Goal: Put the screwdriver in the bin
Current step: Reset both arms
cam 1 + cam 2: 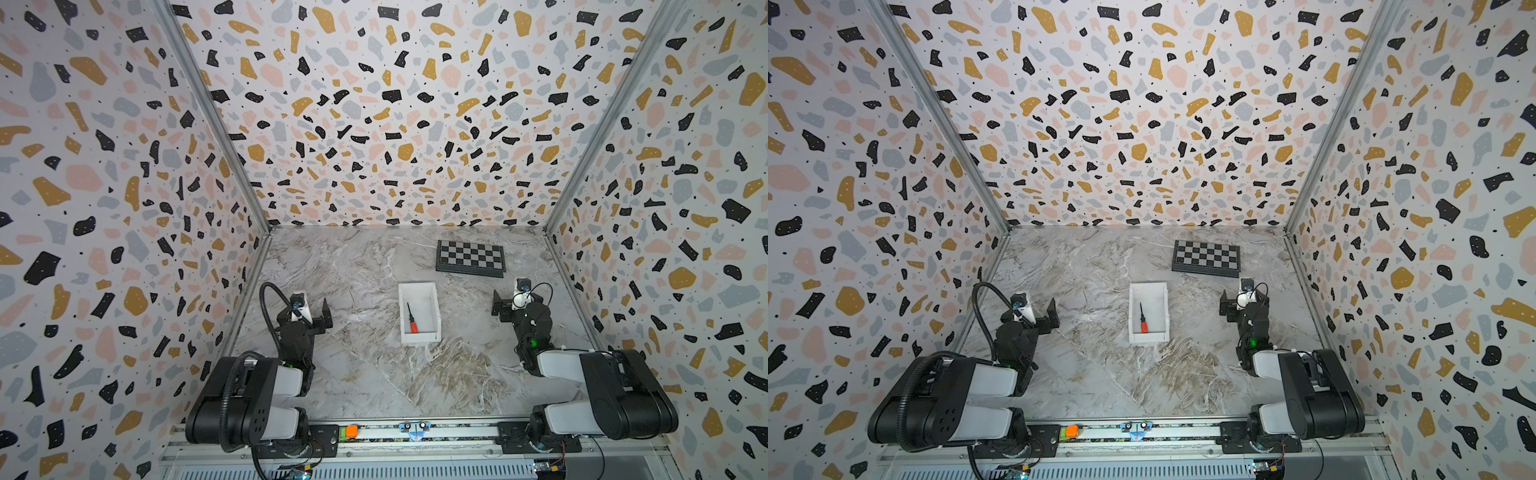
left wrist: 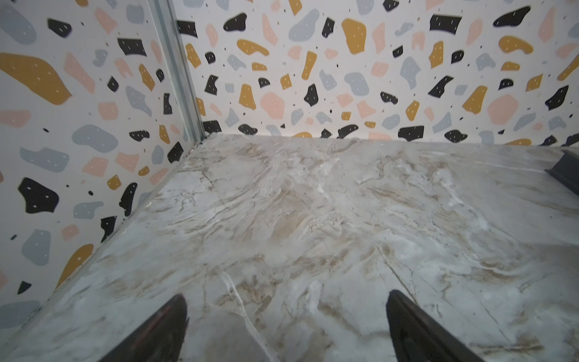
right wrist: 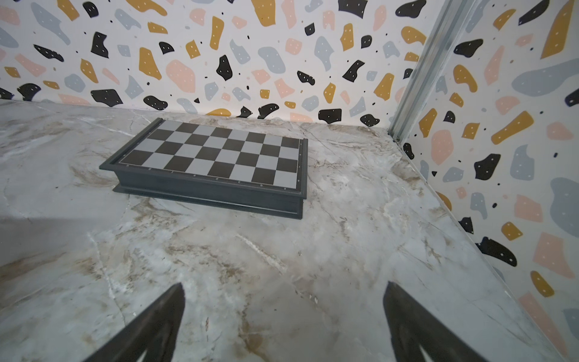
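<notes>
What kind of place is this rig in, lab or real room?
Likely an enclosed benchtop robot test cell: terrazzo-print wall panels in aluminium corner framing box in a marble-look tabletop, and two black-and-white robot arms sit on a metal rail at its front edge.

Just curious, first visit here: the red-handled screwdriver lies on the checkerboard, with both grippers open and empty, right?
Not quite: the screwdriver lies inside the white bin, not on the checkerboard, as both top views show. The left gripper and right gripper are indeed open and empty.
</notes>
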### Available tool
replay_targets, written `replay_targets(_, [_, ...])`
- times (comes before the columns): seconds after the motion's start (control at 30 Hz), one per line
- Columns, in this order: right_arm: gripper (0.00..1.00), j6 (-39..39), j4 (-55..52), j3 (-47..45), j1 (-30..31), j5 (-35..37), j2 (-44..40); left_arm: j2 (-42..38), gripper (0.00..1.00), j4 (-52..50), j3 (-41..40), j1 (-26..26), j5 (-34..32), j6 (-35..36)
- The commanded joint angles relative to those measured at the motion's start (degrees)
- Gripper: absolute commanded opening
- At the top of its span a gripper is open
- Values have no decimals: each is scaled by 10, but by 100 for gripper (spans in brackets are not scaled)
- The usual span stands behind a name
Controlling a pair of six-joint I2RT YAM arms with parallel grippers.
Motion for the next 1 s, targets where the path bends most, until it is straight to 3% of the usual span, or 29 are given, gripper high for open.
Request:
replay_targets(0.0, [99, -10, 201, -51, -1, 5, 50, 0, 100, 4, 32, 3, 10, 13])
replay_targets(0.17, [99, -3, 84, 0, -23, -59, 50, 0, 100, 7, 31, 3, 9, 11])
replay_targets(0.97, [99, -4, 83, -3, -26, -62, 45, 3, 100, 5, 33, -3, 2, 15])
